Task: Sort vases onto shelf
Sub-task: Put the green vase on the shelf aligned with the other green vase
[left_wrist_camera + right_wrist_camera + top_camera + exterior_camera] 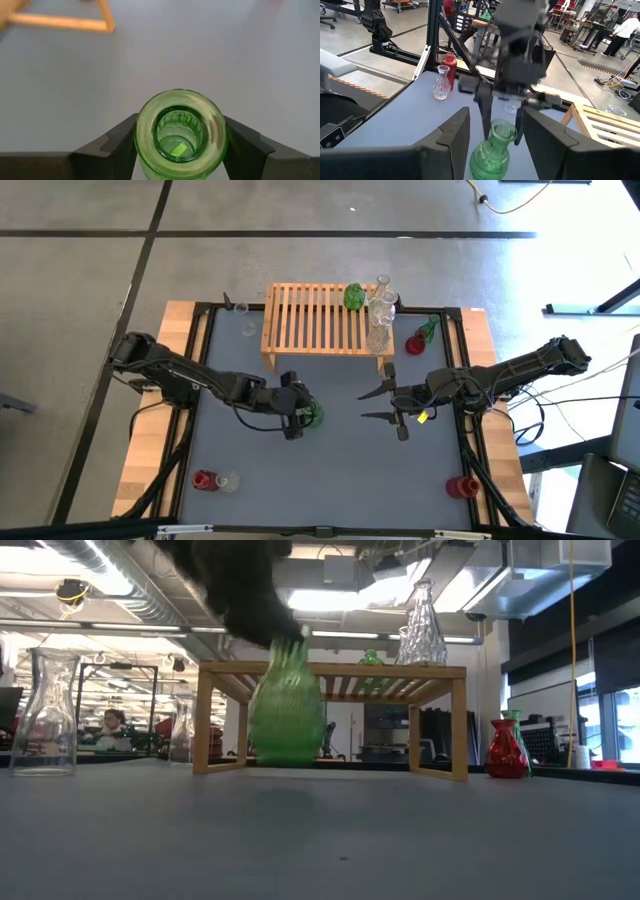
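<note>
A ribbed green vase hangs a little above the grey table near its middle, with my left gripper shut on it. The low view shows this vase clear of the table, in front of the shelf. The shelf is a light-wood slatted rack standing on its legs at the far middle. On its right end stand a green vase and two clear ones. My right gripper waits open to the right of the held vase, pointing at it. My left gripper pinches the green vase's neck, just under the rim, between its two fingers, one on each side. The fingers come slanting down from the table's left side. The vase hangs upright below them, lifted clear of the table.
A clear vase stands left of the shelf, and a red one with a green one right of it. A red vase and a clear vase stand near left, another red one near right.
</note>
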### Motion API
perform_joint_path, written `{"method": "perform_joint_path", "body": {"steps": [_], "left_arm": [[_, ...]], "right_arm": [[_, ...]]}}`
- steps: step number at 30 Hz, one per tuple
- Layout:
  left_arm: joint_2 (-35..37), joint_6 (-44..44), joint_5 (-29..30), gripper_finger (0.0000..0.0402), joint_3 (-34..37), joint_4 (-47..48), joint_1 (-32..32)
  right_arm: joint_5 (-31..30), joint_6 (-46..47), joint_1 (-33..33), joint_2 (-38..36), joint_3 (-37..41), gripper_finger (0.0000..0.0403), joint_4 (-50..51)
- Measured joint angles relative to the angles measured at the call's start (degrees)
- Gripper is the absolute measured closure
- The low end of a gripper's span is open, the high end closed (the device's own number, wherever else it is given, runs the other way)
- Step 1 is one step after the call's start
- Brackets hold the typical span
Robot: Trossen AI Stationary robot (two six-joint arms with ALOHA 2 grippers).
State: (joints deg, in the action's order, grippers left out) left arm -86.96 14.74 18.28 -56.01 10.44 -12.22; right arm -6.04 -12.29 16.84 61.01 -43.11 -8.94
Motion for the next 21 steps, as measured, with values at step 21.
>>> {"method": "perform_joint_path", "body": {"steps": [21], "left_arm": [[0.1, -9.9, -0.4, 0.0172, -32.4, 24.4, 6.2]], "right_arm": [[0.0, 1.0, 0.0, 0.0, 0.0, 0.0233, 0.0]]}}
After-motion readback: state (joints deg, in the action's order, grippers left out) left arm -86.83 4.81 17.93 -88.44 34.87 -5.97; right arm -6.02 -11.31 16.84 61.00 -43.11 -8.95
